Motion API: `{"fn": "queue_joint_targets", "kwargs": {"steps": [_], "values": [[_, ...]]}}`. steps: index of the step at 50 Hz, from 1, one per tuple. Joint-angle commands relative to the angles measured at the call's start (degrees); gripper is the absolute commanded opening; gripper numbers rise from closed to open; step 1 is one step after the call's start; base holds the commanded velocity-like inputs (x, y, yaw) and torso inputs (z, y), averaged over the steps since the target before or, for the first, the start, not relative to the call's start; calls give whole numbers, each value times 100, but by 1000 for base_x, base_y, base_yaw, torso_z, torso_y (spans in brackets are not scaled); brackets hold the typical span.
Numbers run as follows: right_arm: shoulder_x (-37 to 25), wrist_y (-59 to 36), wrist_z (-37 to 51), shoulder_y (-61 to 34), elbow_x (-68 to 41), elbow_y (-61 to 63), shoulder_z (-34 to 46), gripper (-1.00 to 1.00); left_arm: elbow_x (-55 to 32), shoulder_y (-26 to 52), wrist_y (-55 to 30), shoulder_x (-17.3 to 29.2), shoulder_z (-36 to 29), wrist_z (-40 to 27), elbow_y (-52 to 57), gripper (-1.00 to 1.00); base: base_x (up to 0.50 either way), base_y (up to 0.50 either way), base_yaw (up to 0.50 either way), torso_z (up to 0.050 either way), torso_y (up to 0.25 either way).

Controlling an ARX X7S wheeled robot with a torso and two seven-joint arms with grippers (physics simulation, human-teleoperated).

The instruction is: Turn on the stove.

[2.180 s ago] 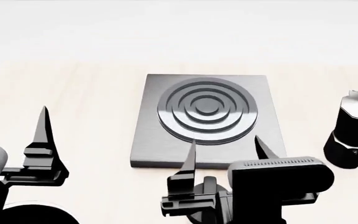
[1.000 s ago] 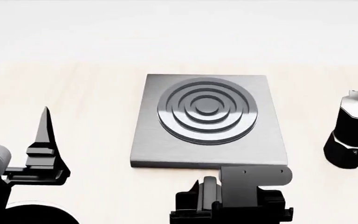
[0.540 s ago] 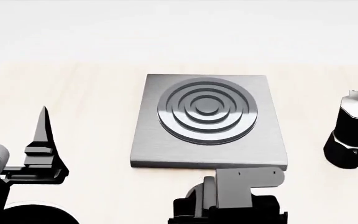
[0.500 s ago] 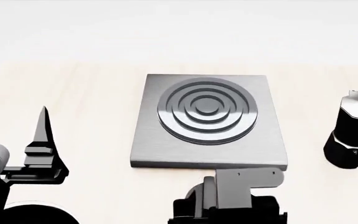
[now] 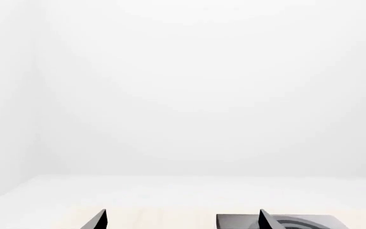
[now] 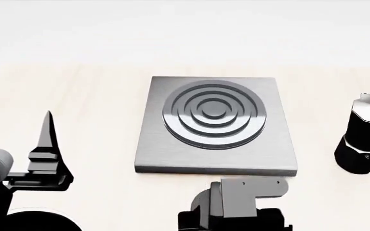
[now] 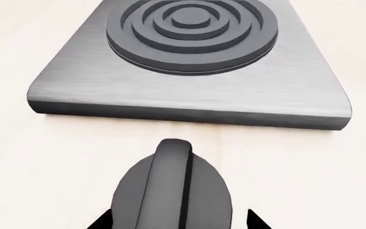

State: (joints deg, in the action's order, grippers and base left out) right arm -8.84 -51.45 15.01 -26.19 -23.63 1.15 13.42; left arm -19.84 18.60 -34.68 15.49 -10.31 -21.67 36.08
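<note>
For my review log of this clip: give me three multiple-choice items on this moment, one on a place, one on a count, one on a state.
1. Where does the moka pot stand?
A. on the burner
B. on the table, right of the stove
C. left of the stove

2. How many pots or pans sit on the stove?
A. none
B. one
C. two

3. How does the right pincer stand to the knob?
A. far off, over the burner
B. one tip either side of the knob
C. holding the moka pot

Key: 1 B, the head view shows it apart from the stove's right edge. 2 A, the burner rings are bare. 3 B, the right wrist view shows a tip at each flank of the knob; contact cannot be told.
</note>
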Motion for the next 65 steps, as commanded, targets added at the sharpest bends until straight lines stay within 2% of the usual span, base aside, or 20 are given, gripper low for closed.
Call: {"fn": "queue_joint_targets", "kwargs": {"steps": [1, 30, 65], "values": [[21, 168, -34, -74, 31, -334, 75, 100, -5, 5, 10, 16, -48, -25, -10, 100, 0, 0, 0, 0, 0], [48, 371, -122, -237, 27, -1042, 254, 100, -83, 24, 22, 53, -68, -85, -46, 100, 0, 0, 0, 0, 0], [-285, 347, 546, -25, 98, -566, -87, 100, -151, 23, 109, 113, -72, -140, -109, 100, 0, 0, 0, 0, 0]]}}
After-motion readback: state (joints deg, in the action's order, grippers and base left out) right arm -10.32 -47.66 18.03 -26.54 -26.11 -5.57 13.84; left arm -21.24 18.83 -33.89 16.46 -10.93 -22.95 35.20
